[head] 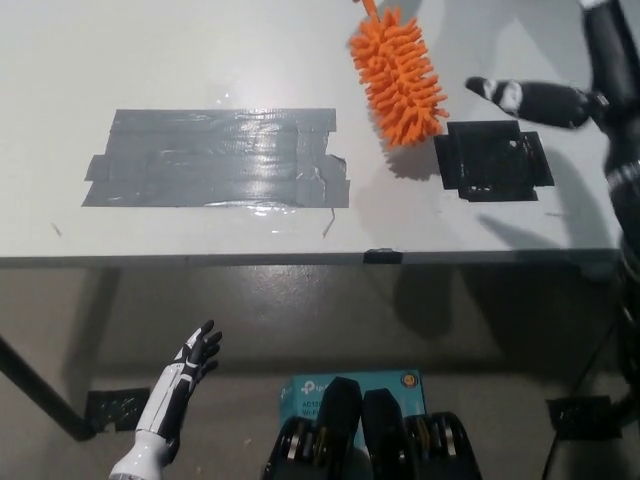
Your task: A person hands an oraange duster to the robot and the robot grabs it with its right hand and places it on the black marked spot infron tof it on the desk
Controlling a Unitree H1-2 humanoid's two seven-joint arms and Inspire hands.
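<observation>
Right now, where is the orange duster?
In the head view the orange duster is held up over the desk's far right part, just left of the black marked spot, with the right hand close on its right, not touching.

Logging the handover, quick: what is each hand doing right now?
Left hand: open, holding nothing, low beside the desk.
Right hand: over the desk near the orange duster, not holding it; it is open.

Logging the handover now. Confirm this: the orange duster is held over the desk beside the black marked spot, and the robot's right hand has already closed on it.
Not quite. The orange duster does hang beside the black marked spot, but the head view shows the right hand apart from it, holding nothing. The left hand rests below the desk.
</observation>
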